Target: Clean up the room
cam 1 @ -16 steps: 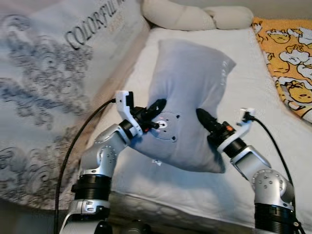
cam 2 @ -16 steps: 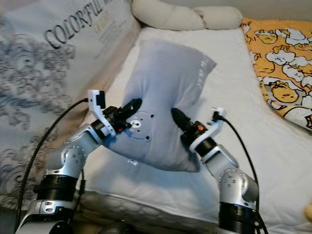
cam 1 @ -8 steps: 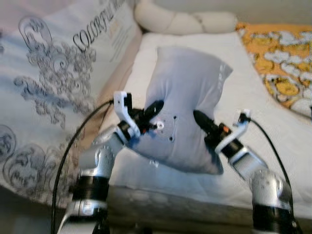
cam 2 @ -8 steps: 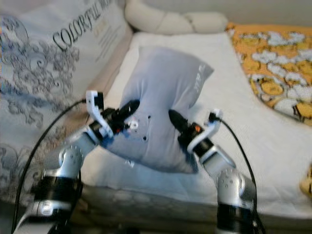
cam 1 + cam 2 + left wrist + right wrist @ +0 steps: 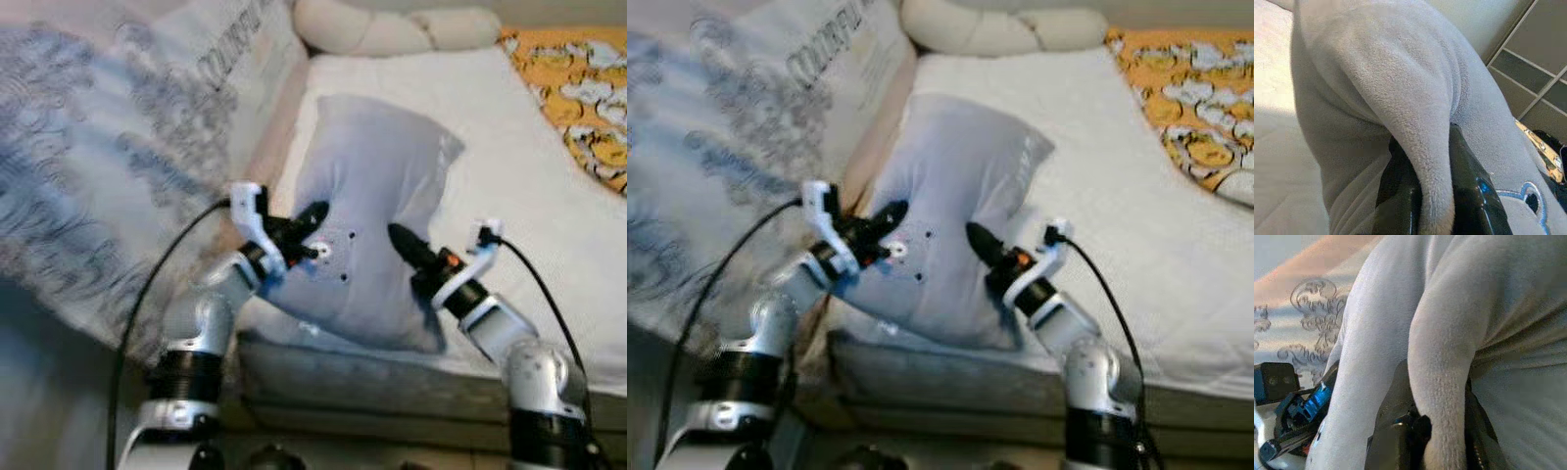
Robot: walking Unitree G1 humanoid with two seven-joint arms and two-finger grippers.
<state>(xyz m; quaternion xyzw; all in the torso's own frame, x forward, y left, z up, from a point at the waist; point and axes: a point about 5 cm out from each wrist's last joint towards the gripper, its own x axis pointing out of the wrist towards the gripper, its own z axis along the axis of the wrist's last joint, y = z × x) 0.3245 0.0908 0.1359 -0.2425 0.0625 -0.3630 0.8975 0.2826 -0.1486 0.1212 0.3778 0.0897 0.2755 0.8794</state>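
Note:
A grey fleece pillow (image 5: 367, 206) with a small bear badge is held up over the near edge of the bed, between both arms. My left gripper (image 5: 312, 217) is shut on a fold of its left side. In the left wrist view that fold (image 5: 1422, 161) is pinched between the two black fingers (image 5: 1474, 196). My right gripper (image 5: 400, 238) is shut on the pillow's right side. A ridge of fleece (image 5: 1442, 396) is clamped between its fingers (image 5: 1393, 440) in the right wrist view.
The white mattress (image 5: 509, 176) stretches ahead, its front edge (image 5: 392, 377) just below the pillow. A large patterned cushion (image 5: 127, 147) leans along the left. A long cream bolster (image 5: 392, 29) lies at the head. An orange cartoon-print blanket (image 5: 583, 98) covers the far right.
The camera has shifted, so the bed's front edge and floor now show below. Both grippers keep the same hold on the pillow.

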